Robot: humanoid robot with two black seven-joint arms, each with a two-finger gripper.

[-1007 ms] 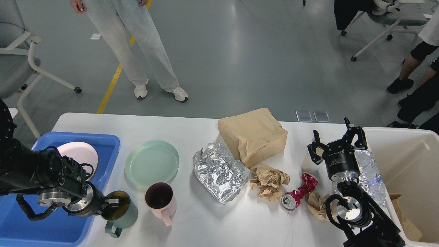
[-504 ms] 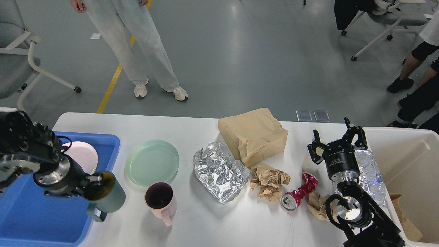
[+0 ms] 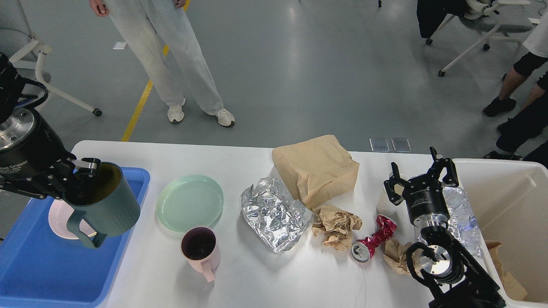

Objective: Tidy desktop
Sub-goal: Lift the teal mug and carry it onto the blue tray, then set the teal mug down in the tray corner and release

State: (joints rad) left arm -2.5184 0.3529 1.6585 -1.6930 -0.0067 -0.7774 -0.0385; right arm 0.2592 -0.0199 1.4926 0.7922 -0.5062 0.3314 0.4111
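The white desk [image 3: 180, 278] fills the lower half of the view, and places here are given against the blue tray [image 3: 38, 273] at its left end. Nearest, at the far right end from the tray, the right arm rises from the bottom edge, its wrist upright and the right claw [image 3: 421, 173] pointing up and away, released with its 2 fingers spread. It stands among a crushed red can [image 3: 372, 244], crumpled brown paper [image 3: 336, 226] and a clear plastic bottle [image 3: 460, 216], just beside the off-white bin [image 3: 513, 201]. Right of the tray's near half stands a pink mug [image 3: 201, 249] with bare desk in front of it. Over the tray's right rim the left arm reaches in from the left edge, the left claw [image 3: 83, 171] clenched on the rim of a dark green mug [image 3: 107, 205], which hangs tilted above the tray, handle downward. A pink plate [image 3: 58, 218] lies in the tray beneath it. Just right of the tray sits a green plate [image 3: 189, 203], then crumpled foil [image 3: 274, 214] and a brown paper bag [image 3: 317, 167]. The desk's far edge beyond the tray is bare.
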